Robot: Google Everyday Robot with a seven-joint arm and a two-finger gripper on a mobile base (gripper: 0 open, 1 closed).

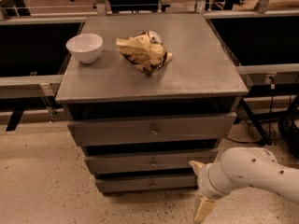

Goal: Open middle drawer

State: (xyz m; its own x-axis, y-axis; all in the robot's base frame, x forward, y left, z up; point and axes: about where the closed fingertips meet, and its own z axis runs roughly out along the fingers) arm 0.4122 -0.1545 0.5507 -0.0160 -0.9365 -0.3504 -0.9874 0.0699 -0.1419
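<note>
The grey cabinet [154, 85] has three drawer fronts. The middle drawer [121, 163] is the long flat grey front second from the top, with a small round knob [153, 162] at its centre. It looks closed, about flush with the other fronts. My gripper [198, 188] is on the white arm [252, 174] at the lower right. It sits low in front of the cabinet's right end, right of the knob and apart from it. Its two cream fingers [202, 210] are spread apart and hold nothing.
A white bowl [84, 47] and a crumpled snack bag [142, 52] sit on the cabinet top. The larger top drawer [117, 130] and the small bottom drawer [126, 184] are closed. Metal rails run along both sides, and cables and a stand leg lie on the floor at right.
</note>
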